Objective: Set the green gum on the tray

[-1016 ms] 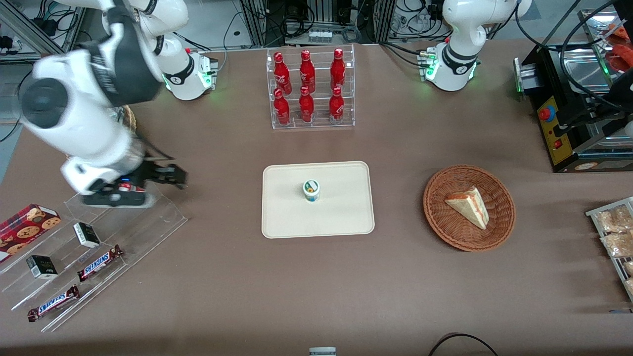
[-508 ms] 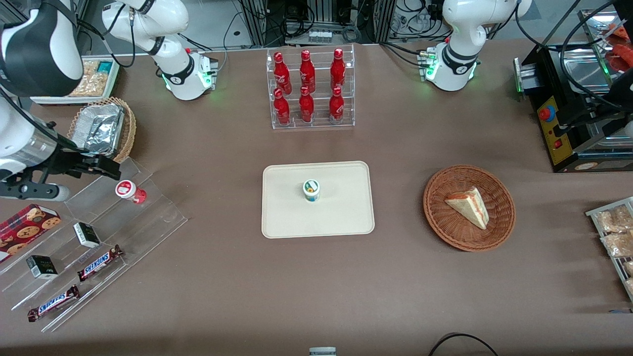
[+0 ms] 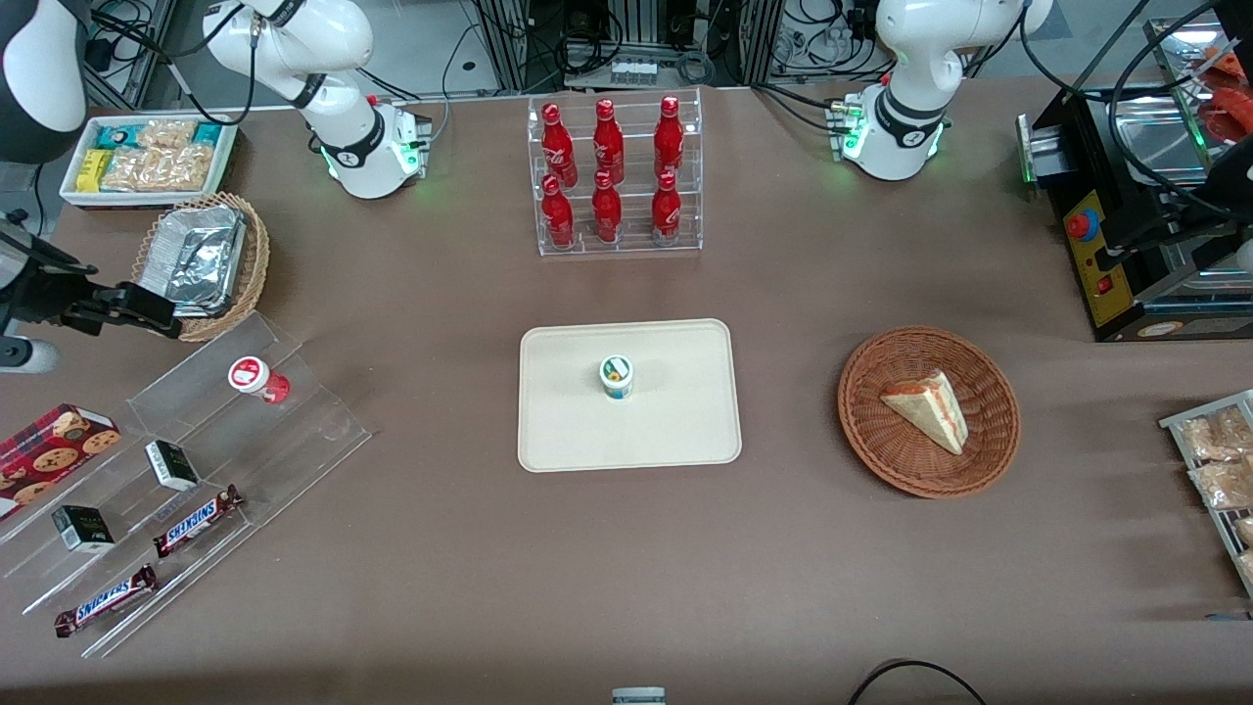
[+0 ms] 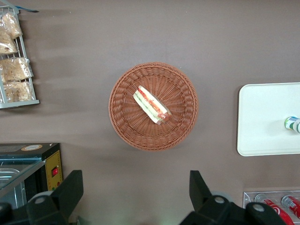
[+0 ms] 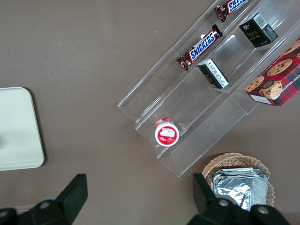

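Observation:
The green gum (image 3: 616, 376) stands upright near the middle of the cream tray (image 3: 675, 431), with nothing touching it. Both also show in the left wrist view: the gum (image 4: 292, 123) on the tray (image 4: 262, 122). My right gripper (image 3: 162, 315) is high above the table at the working arm's end, over the foil-lined basket's edge and far from the tray. In the right wrist view the gripper (image 5: 140, 190) is open wide and empty. Two corners of the tray (image 5: 18, 126) show there; the gum does not.
A red-lidded bottle (image 3: 256, 378) stands on a clear stepped shelf (image 3: 196, 460) with candy bars and small boxes. A basket holds a foil tray (image 3: 201, 257). A rack of red bottles (image 3: 614, 176) stands farther from the front camera than the tray; a sandwich basket (image 3: 928, 411) lies toward the parked arm.
My right arm has swung away from the clear shelf toward the working arm's end of the table, uncovering the red-lidded bottle. The gum and the tray have not moved.

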